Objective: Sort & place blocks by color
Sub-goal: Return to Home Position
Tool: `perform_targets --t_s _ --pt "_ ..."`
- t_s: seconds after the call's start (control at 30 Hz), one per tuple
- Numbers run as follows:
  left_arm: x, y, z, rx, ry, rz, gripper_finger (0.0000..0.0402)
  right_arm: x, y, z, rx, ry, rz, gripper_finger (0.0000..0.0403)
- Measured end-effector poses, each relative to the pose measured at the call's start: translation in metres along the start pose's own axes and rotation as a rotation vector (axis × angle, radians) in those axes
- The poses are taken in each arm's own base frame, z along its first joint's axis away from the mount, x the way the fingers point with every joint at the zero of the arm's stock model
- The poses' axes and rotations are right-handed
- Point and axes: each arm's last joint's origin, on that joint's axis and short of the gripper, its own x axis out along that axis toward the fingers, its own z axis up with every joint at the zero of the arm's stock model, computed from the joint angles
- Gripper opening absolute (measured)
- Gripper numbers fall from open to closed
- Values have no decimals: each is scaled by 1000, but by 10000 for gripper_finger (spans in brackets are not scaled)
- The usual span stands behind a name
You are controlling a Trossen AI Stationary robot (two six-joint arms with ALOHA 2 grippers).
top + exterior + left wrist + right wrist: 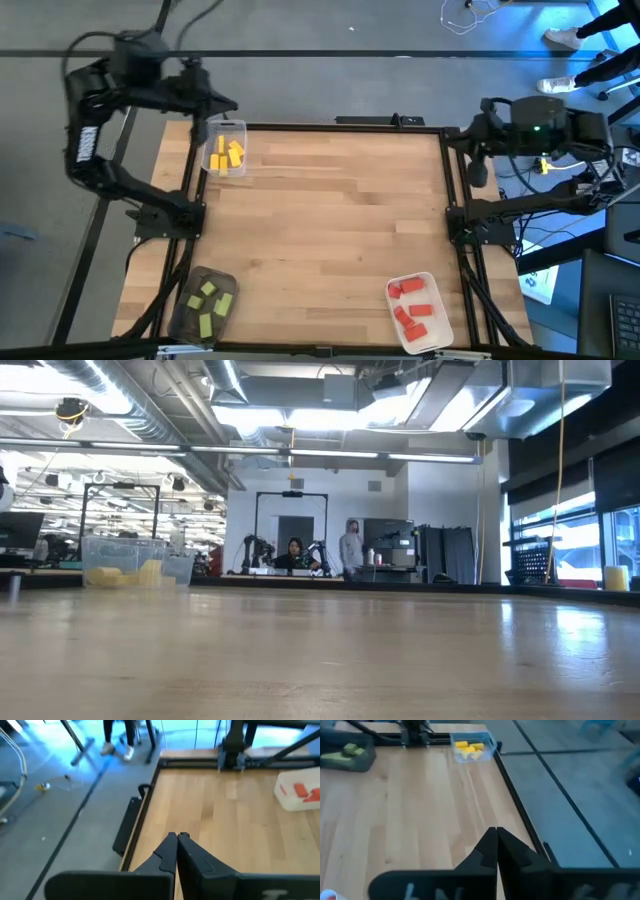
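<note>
Three trays (440, 318) of colour-sorted blocks (207, 291), long axes mixed, left claw (176, 836) and right claw (494, 829) closed, empty

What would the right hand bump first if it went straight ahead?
Probably just bare table: the right hand seems tilted down. Farther on sits the clear tray of yellow blocks.

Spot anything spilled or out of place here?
Nothing stands out. Yellow blocks lie in the clear tray, green blocks in the dark tray, red blocks in the white tray; none loose. Left arm and right arm are moving at the edges.
</note>
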Motion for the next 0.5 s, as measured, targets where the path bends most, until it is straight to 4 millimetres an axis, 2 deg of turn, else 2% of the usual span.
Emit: perform_targets --t_s 0.23,0.5 --pt "-55 -15 -16 -32 -95 68 0 -18 -3 -11 -23 -9 -39 0" --pt "-99 -34 -52 -103 -203 158 0 -56 -6 -32 21 -134 11 0"
